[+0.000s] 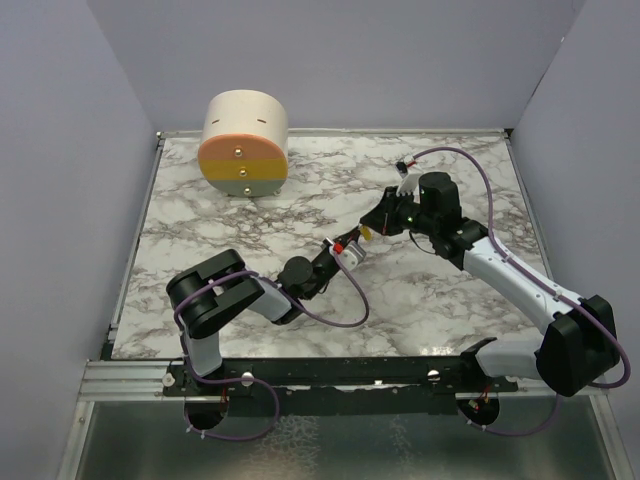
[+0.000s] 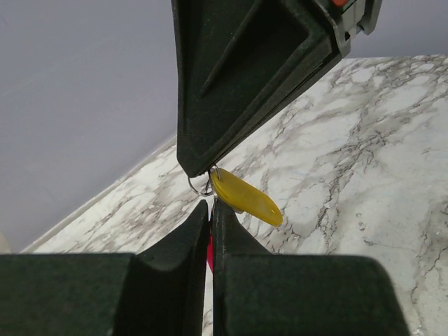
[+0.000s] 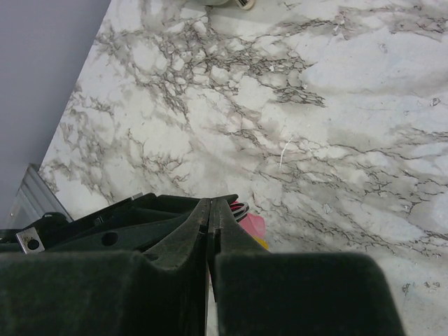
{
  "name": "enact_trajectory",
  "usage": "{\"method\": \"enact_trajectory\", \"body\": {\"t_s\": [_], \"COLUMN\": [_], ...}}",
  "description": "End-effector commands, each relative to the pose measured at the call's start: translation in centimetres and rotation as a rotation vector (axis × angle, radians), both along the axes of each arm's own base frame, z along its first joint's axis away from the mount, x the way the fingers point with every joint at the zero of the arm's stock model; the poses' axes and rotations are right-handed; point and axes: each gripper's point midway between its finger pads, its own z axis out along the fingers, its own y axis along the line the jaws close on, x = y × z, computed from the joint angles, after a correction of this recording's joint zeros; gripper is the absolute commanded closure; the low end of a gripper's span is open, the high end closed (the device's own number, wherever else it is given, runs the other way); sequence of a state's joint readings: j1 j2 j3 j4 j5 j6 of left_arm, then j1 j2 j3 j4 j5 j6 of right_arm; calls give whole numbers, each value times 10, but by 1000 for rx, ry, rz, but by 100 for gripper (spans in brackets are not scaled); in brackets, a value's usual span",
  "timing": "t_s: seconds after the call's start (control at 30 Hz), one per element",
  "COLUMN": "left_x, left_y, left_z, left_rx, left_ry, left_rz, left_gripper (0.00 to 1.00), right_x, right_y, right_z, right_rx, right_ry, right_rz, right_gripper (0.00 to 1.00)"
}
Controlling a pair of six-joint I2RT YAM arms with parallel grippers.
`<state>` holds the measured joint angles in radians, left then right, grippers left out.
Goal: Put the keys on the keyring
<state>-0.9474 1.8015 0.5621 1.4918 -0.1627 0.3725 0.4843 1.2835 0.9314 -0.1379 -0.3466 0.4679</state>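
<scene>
Over the middle of the marble table [image 1: 430, 300] my two grippers meet tip to tip. The left gripper [image 2: 211, 203] is shut on the keyring's pink strap [image 2: 208, 253], which shows as a thin sliver between its fingers. The strap's small metal ring [image 2: 201, 186] sticks out at the tip of my right gripper [image 2: 204, 166], which is shut and appears to pinch it. The yellow key [image 2: 246, 199] hangs from that ring, slanting down to the right. In the top view the key [image 1: 366, 233] lies between the left gripper [image 1: 350, 248] and the right gripper [image 1: 373, 227]. The right wrist view shows its gripper [image 3: 210, 203] shut, with pink [image 3: 252, 224] just beyond.
A large cream-and-orange cylinder [image 1: 244, 145] stands at the far left of the table. Grey walls close the table in on the left, back and right. A metal rail [image 1: 300, 375] runs along the near edge by the arm bases.
</scene>
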Motion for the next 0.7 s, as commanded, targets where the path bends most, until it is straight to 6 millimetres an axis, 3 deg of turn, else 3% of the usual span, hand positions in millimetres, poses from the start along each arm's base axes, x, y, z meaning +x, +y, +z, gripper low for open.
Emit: {"method": "enact_trajectory", "body": {"t_s": [0.0, 0.67], "left_x": [-7, -16], "left_y": [1, 19], "left_z": [15, 26], "left_rx": [-64, -145], "left_ry": [-44, -68], "left_rz": [-22, -11], "left_gripper": [100, 100], "right_x": [0, 7], "right_y": [3, -21], "right_z": [1, -19], "right_rx": [7, -63], "right_ry": [15, 22], "right_rz": [12, -60], "right_gripper": [99, 99]}}
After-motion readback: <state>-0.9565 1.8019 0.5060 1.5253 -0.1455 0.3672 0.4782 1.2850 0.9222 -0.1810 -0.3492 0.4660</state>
